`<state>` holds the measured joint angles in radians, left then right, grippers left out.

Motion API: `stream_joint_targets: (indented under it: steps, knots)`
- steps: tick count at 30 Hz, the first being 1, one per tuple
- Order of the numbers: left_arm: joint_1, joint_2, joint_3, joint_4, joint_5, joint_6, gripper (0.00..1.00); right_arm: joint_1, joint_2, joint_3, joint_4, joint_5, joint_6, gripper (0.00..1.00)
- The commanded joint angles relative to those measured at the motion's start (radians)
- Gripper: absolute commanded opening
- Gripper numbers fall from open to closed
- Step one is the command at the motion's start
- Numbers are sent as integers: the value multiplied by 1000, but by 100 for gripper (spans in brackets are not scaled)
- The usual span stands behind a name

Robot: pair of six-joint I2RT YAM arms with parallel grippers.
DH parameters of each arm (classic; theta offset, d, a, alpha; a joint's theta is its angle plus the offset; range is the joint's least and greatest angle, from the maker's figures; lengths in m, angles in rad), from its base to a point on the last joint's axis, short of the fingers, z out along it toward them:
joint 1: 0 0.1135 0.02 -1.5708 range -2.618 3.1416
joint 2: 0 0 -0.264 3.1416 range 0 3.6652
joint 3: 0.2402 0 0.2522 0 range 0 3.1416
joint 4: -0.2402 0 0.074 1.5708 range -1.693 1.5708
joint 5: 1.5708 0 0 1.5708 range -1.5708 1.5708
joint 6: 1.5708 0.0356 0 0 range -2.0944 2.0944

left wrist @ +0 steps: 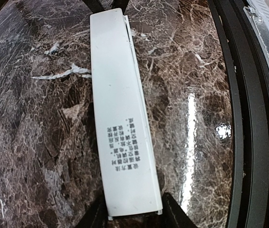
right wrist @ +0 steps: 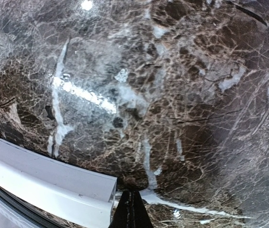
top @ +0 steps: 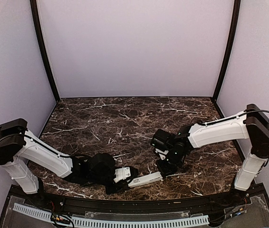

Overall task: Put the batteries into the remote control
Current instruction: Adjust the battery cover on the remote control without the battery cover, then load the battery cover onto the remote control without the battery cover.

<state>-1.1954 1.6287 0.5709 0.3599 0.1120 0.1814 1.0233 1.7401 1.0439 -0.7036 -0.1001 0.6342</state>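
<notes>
The remote control (left wrist: 120,123) is a slim white bar lying on the marble near the table's front edge (top: 146,180), printed side up. My left gripper (left wrist: 134,211) is partly open around its near end, one dark finger (left wrist: 96,216) against each long side; in the top view the left gripper (top: 126,176) sits at the bar's left end. My right gripper (right wrist: 130,209) is shut with nothing in it, its tip just beside the remote's other end (right wrist: 53,187), and in the top view the right gripper (top: 166,166) hovers over that end. The batteries are out of view.
The dark marble table (top: 125,123) is walled by lilac panels. A black rail (left wrist: 248,118) runs along the near edge, close to the remote's right side. The right arm's dark fingers (left wrist: 101,4) show past the remote's far end in the left wrist view.
</notes>
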Motion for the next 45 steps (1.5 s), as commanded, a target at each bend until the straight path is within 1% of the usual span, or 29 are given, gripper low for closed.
stream_joint_targets:
  steps: [1,3,4,9,11,13,16,19,23,26,30,33,37,45]
  knots:
    - [-4,8,-20,-27,-6,16,41,16,-4,10,-11,4,5,0]
    - [-4,7,-19,-25,0,16,45,22,-8,14,-11,5,7,0]
    - [-4,5,-18,-24,5,14,50,25,-9,18,-13,6,7,0]
    - [-4,-18,5,-12,43,6,65,22,-19,20,-60,49,-5,0]
    - [-4,-22,20,-7,70,6,69,16,-33,14,-79,67,-17,0]
    - [-4,-17,40,-6,89,5,71,4,-52,1,-96,82,-29,0]
    - [-4,19,72,-4,112,7,72,-24,-105,-23,-108,92,-44,0]
    - [-6,59,123,-5,104,7,72,-67,-166,-48,-109,86,-53,2]
    - [-6,97,178,-3,77,19,72,-107,-234,-72,-77,40,-80,10]
    - [-8,134,231,-25,78,39,71,-119,-254,-77,-61,15,-100,14]
    - [-13,204,288,-61,73,67,70,-124,-253,-67,-59,7,-115,16]
    - [-16,229,312,-69,67,86,67,-124,-252,-69,-49,-8,-123,16]
    - [-16,255,341,-76,48,99,62,-125,-253,-74,-39,-25,-129,16]
    - [-19,271,350,-83,38,101,43,-124,-254,-83,-21,-49,-134,16]
